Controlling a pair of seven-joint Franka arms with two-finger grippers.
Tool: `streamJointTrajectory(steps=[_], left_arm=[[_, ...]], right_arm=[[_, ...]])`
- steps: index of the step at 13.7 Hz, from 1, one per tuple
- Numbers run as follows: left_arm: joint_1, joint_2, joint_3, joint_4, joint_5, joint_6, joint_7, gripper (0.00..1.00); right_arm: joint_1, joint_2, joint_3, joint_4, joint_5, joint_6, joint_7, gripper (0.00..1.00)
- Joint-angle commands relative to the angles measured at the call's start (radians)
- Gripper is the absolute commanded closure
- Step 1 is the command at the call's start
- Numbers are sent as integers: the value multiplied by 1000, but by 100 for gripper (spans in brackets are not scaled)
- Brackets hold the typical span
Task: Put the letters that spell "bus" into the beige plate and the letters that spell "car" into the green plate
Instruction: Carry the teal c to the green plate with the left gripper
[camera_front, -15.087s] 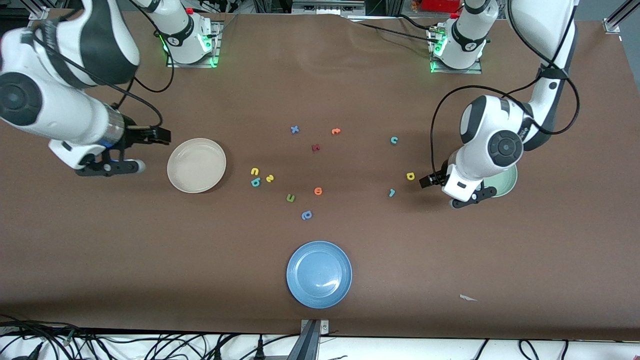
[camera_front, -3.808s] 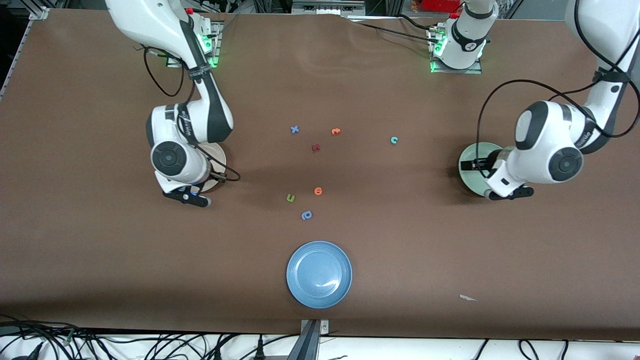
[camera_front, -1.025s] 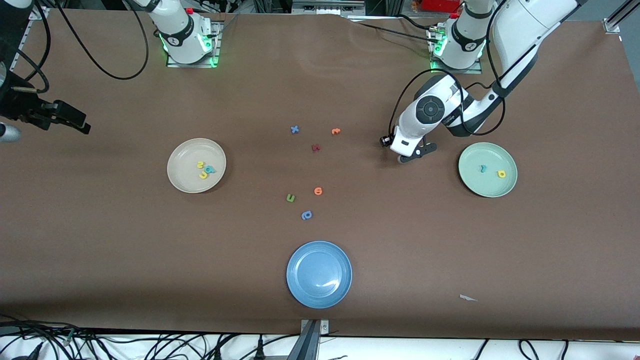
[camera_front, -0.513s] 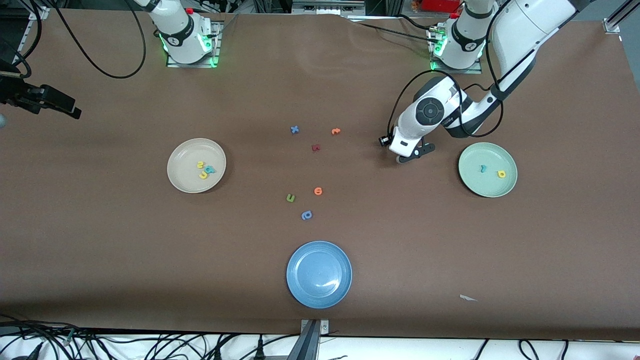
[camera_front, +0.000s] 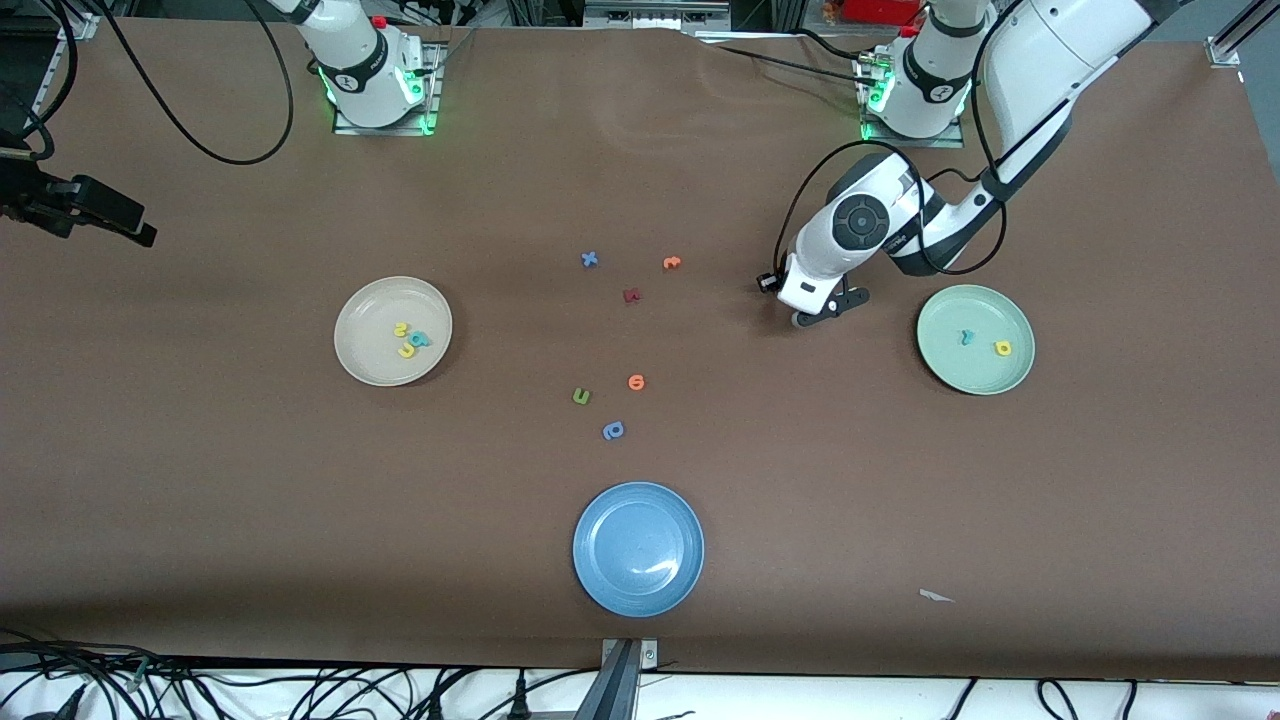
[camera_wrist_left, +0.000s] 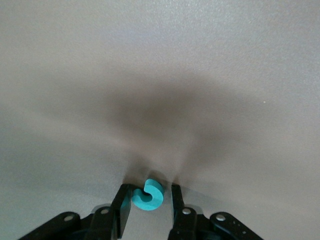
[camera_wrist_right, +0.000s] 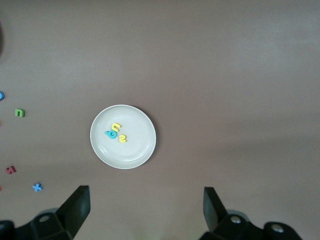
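Now we see the left hand (camera_wrist_left: 148, 216) down on the worktop (camera_front: 900, 480), its fingers at both sides of the teal "c" (camera_wrist_left: 148, 195), not yet clamped; it is the last letter missing from the green plate (camera_front: 975, 339), which holds "a" and "r". The beige plate (camera_front: 393, 331) has "b", "u", "s". The right hand (camera_wrist_right: 145, 210) waits wide apart, high over its end of the worktop.

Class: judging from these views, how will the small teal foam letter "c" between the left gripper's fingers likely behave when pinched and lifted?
The small teal foam letter "c" looks thick and tiny, so probably very light. Being foam, it may squash slightly. Lying flat between the left gripper fingers, it seems unlikely to roll.
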Motion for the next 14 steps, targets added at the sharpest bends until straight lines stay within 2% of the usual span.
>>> streamJointTrajectory(steps=[1,4,7,9,14], left_arm=[[13,12,5,-8,39,-3,-6,77],[13,9,5,-6,39,-9,-3,91],[39,-26,2,12,39,-23,10,96],[127,-69,-28,38,35,-99,93,97],[517,-73,-244,194,23,-441,386,98]], right_arm=[[-6,16,9,33,4,-14,-2,0],[3,16,11,33,-6,-3,-2,0],[7,16,11,33,-8,-3,-2,0],[7,16,11,33,-6,2,1,0],[7,16,12,33,-6,0,1,0]])
